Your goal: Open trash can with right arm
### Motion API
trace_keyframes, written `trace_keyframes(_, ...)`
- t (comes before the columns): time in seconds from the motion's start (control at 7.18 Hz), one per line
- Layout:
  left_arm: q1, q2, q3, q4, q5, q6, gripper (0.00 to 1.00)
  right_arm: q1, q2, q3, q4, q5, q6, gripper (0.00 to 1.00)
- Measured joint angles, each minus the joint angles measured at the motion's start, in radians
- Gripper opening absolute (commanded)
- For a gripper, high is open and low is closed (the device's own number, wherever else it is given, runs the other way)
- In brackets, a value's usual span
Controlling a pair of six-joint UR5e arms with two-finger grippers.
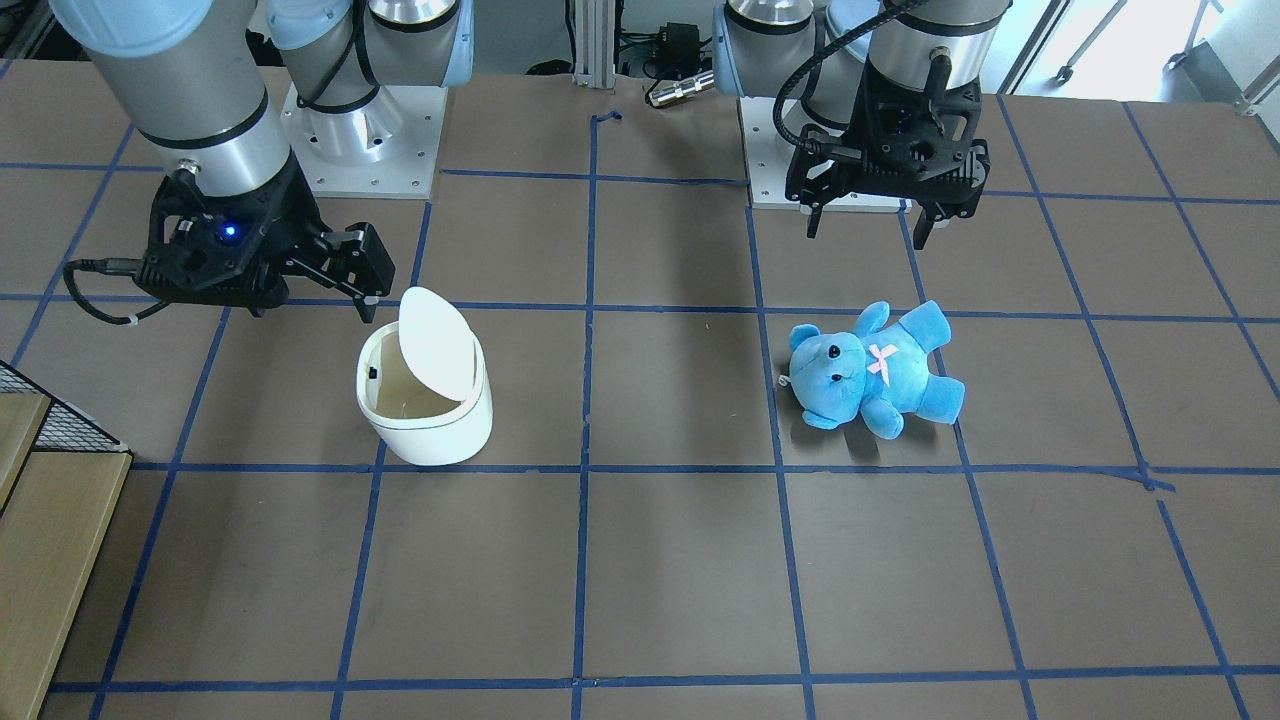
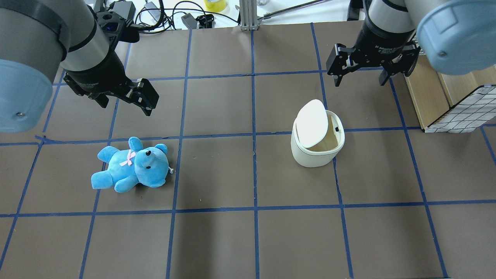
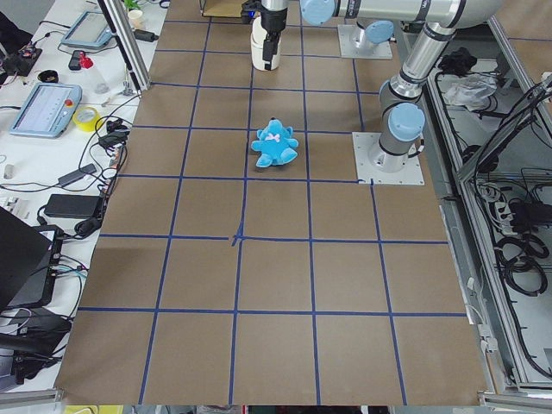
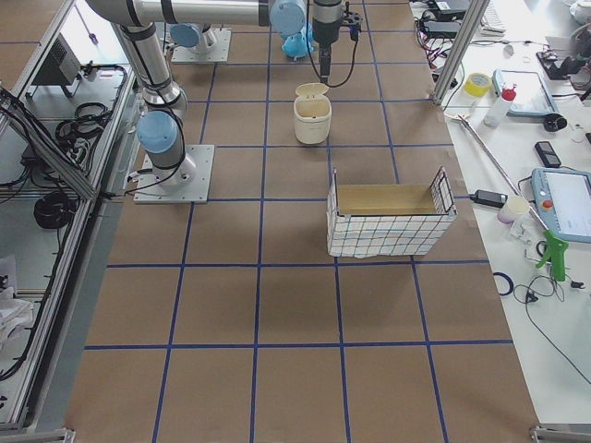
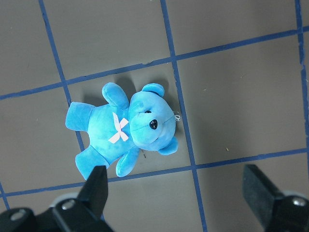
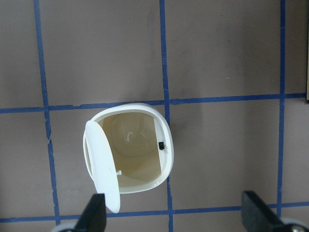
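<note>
Across the table (image 2: 217, 240) lies a brown mat, cut into squares by blue tape (image 2: 254, 166). A white bench runs along the side opposite the arm bases, crowded with cables, a yellow tape roll (image 3: 86, 118) and tablet-like pendants (image 3: 45, 109). Metal framing and cable bundles run behind the arm bases.

On the robot's right half stands the can (image 2: 316, 153), upright and beside a tape crossing. Its lid (image 2: 312, 123) is swung up on edge at the side nearer the table's middle, leaving the mouth open. The right gripper (image 2: 360, 82) hangs above the can, clear of it, with fingers spread wide and nothing between them. The left gripper (image 1: 868, 228) is likewise spread wide and empty, above the bear (image 2: 131, 168), which lies on its back well apart from the can.

Only the right wrist view looks straight down into the can, showing a cream inside and a small black catch (image 6: 160, 145) on the inner wall opposite the lid. The front-facing view alone shows the blue light (image 1: 231, 232) on the right gripper. The overhead view catches just a corner of the wire basket (image 4: 388, 235). The right side view shows it whole, standing on the mat nearer the camera than the can.
</note>
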Motion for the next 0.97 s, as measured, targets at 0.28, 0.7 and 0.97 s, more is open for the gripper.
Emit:
trace_keyframes(0.28, 0.000, 0.000, 0.000, 0.000, 0.000, 0.000, 1.00, -0.015, -0.023, -0.003, 0.040, 0.005, -0.005, 1.00)
trace_keyframes(0.7, 0.000, 0.000, 0.000, 0.000, 0.000, 0.000, 1.00, -0.029, -0.026, -0.002, 0.076, 0.008, -0.005, 1.00)
trace_keyframes(0.97, 0.000, 0.000, 0.000, 0.000, 0.000, 0.000, 1.00, -0.029, -0.026, -0.002, 0.079, 0.008, -0.005, 1.00)
